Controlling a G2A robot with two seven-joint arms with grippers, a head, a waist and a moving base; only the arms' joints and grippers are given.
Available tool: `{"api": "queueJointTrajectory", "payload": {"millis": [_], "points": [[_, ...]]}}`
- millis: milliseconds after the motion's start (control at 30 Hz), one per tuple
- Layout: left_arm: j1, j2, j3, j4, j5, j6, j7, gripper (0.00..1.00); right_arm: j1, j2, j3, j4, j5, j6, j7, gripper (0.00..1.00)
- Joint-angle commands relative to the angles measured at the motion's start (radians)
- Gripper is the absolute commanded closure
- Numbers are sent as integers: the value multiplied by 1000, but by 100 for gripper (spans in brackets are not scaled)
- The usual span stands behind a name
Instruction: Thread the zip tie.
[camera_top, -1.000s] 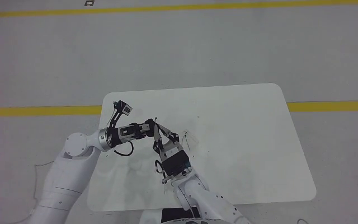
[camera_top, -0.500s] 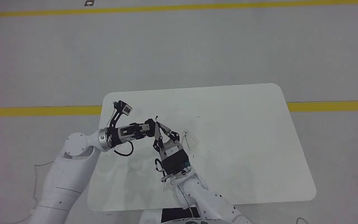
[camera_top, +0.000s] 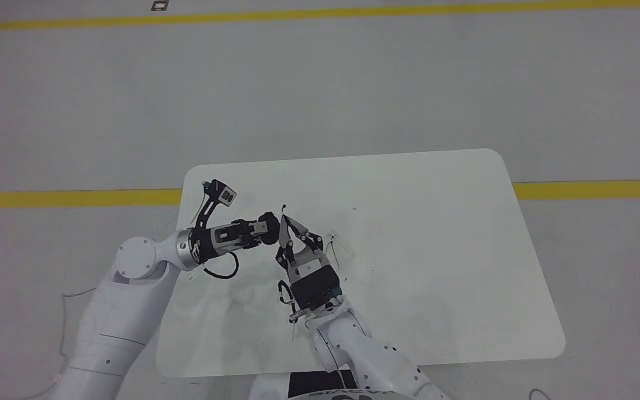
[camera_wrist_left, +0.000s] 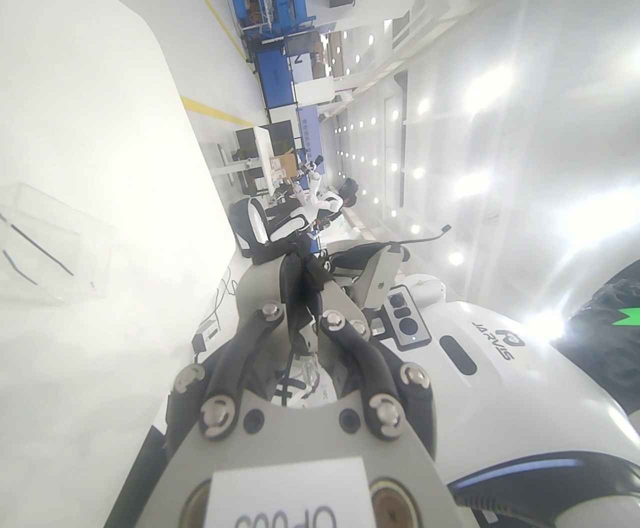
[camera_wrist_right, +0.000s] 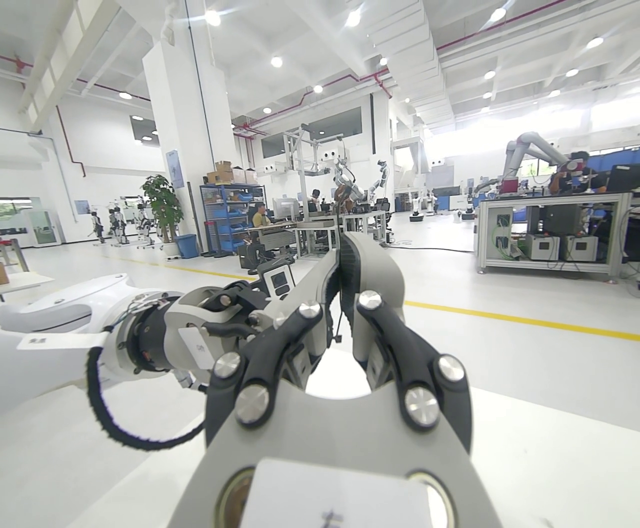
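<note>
A thin black zip tie (camera_top: 283, 213) is held above the white table (camera_top: 450, 250), between the two grippers where they meet near the table's left middle. My left gripper (camera_top: 272, 228) comes in from the left with its fingers pressed together (camera_wrist_left: 300, 272). My right gripper (camera_top: 288, 232) comes up from the near edge and is shut (camera_wrist_right: 342, 245), with the zip tie's strap (camera_wrist_right: 339, 320) running down between its fingers. The left gripper's fingers sit close beside the right fingers, and their tips touch or nearly touch.
A small clear box (camera_top: 340, 250) stands on the table just right of the grippers, with a few black zip ties lying in it (camera_wrist_left: 40, 250). The table's right half and far side are bare white surface.
The right gripper and the zip tie's upper tip have shifted slightly to the right. The left arm has barely moved.
</note>
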Motion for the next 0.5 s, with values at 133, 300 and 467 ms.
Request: {"api": "queueJointTrajectory", "payload": {"millis": [133, 300, 467], "points": [[0, 0, 0, 0, 0, 0, 0, 100, 1, -1, -1, 1, 1, -2, 3, 100], [0, 0, 0, 0, 0, 0, 0, 100, 2, -1, -3, -2, 2, -7, 0, 100], [0, 0, 0, 0, 0, 0, 0, 100, 2, 0, -3, -3, -1, -10, -1, 100]]}}
